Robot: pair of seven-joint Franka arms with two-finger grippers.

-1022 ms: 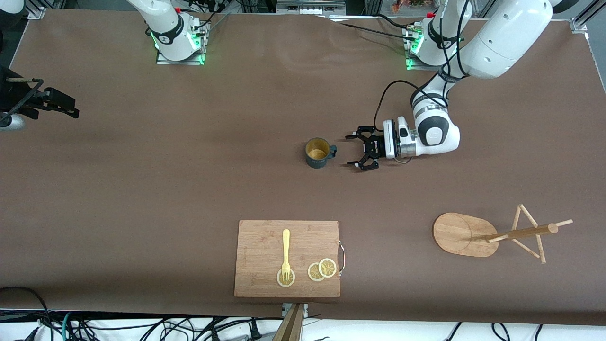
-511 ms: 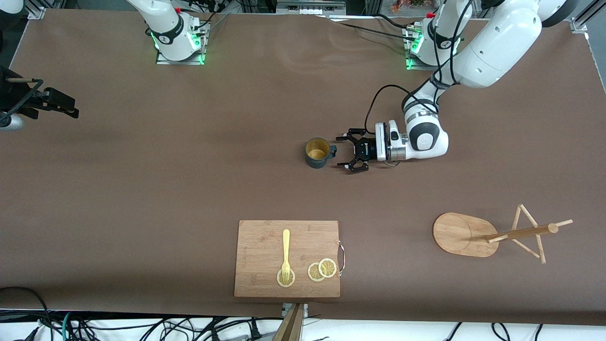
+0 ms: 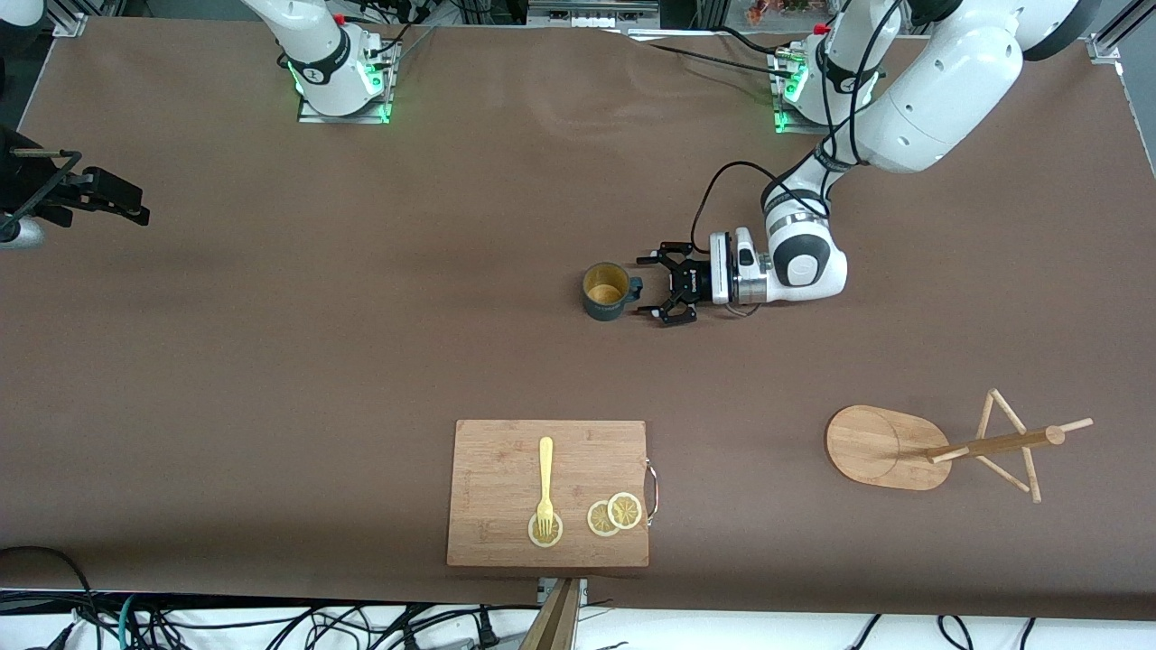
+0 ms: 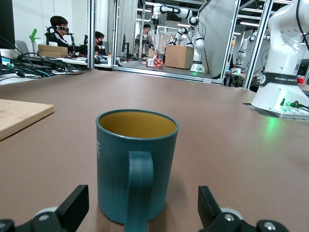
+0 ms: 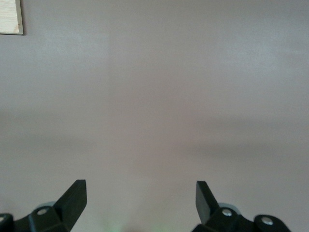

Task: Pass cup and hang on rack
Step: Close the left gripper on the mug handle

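Observation:
The dark teal cup (image 3: pixel 605 291) with a yellow inside stands upright mid-table, its handle toward my left gripper (image 3: pixel 643 286). That gripper lies low and level with the table, open, with one fingertip on each side of the handle and not touching it. In the left wrist view the cup (image 4: pixel 136 164) is close, handle facing me, between the open fingers of the left gripper (image 4: pixel 142 195). The wooden rack (image 3: pixel 890 447) stands toward the left arm's end of the table, nearer to the front camera. My right gripper (image 5: pixel 140 193) is open and empty over bare table; it waits at the right arm's end (image 3: pixel 126 206).
A wooden cutting board (image 3: pixel 506 469) with a yellow fork (image 3: pixel 545 483) and lemon slices (image 3: pixel 614 515) lies nearer to the front camera than the cup. Its corner shows in the left wrist view (image 4: pixel 19 113). The right arm's base (image 4: pixel 285 63) stands past the cup.
My left gripper has moved along the table toward the cup, and its open fingers now flank the handle. The cup and the right arm have not moved.

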